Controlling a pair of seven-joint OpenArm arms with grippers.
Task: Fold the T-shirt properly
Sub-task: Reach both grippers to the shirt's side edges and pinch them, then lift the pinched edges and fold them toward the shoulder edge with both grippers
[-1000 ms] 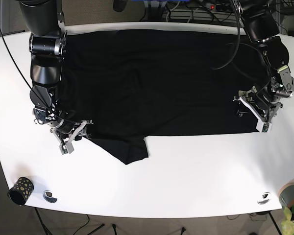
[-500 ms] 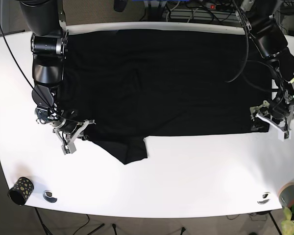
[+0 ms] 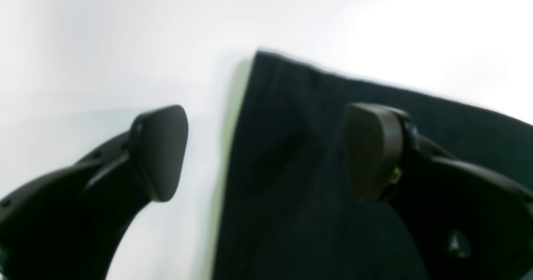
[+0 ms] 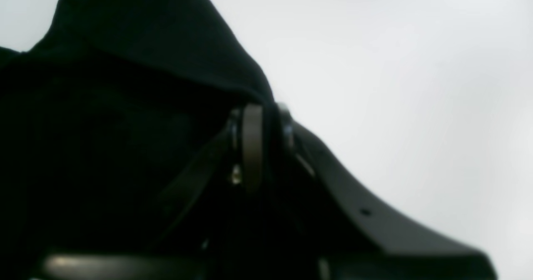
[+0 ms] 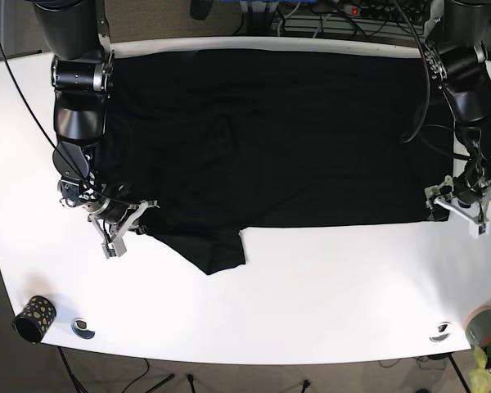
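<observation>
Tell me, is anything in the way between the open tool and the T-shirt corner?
No, nothing visible is. The left tool is open, with one finger over the white table and the other over the black T-shirt. The shirt's edge lies right between them, with nothing else there.

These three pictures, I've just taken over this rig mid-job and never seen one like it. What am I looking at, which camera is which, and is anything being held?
The base view looks down on a white table with a black T-shirt spread flat and a black arm at each side. The other two pictures come from cameras on the wrists, looking along the fingers.

The right gripper, on the left side of the base view, is shut on the shirt's edge; its wrist view shows cloth pinched between the closed fingers.

The left gripper is open at the shirt's near corner: one finger over bare table, the other over the cloth.

A small patterned cup sits near the table's front corner.
</observation>
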